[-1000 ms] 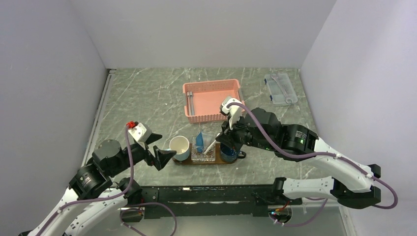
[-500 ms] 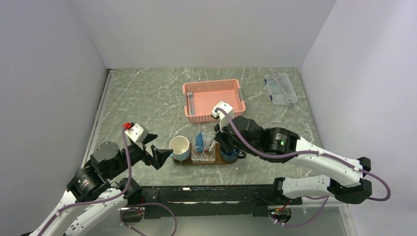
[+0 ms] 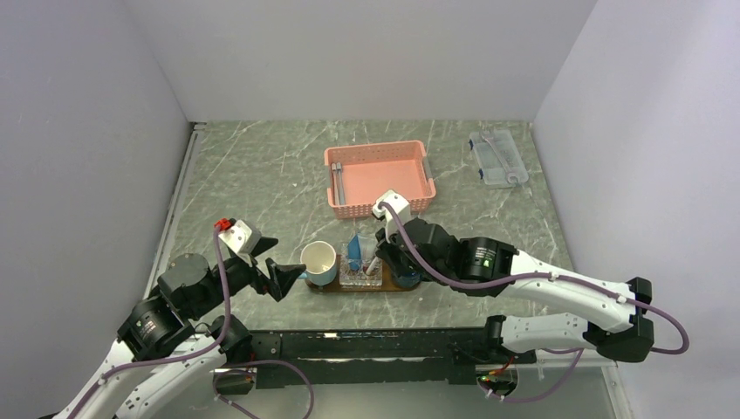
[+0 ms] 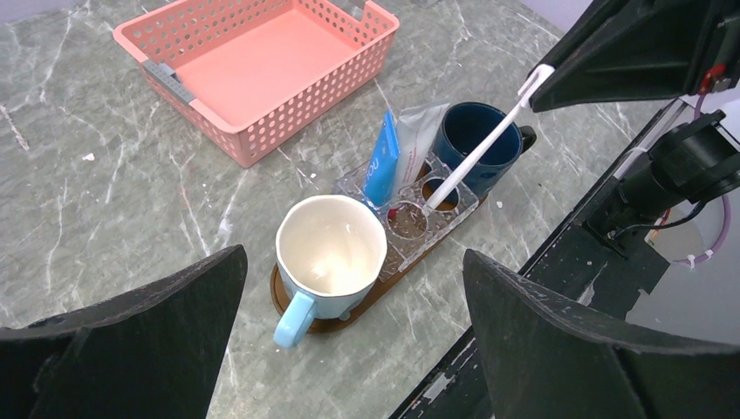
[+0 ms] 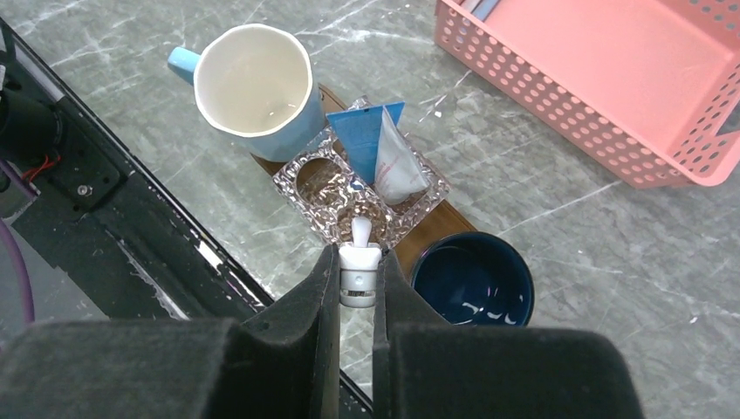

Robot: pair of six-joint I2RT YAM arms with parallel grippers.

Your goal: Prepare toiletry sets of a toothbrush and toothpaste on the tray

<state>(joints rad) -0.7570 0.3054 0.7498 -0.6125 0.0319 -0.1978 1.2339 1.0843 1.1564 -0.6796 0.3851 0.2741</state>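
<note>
The tray [image 5: 434, 229] barely shows to us under mugs [image 4: 332, 253] and the glass holder [image 4: 410, 223] carrying the toothpaste [image 4: 381, 161]. Right claw [image 5: 356, 288] pinches the toothbrush [image 4: 476, 148], lower end at a hole of the holder; left claw [image 4: 353, 256] gapes wide. Grey marbled table [image 3: 262, 175], pale walls [image 3: 349, 61].

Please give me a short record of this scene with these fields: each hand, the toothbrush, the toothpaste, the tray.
right hand: shut on the toothbrush, above the clear holder
toothbrush: white, tilted, lower end at a hole of the clear holder
left hand: open, holding nothing, near the pale mug
toothpaste: blue, standing in the clear holder beside a white tube
tray: carries the pale mug, the clear holder and a dark blue mug
</note>
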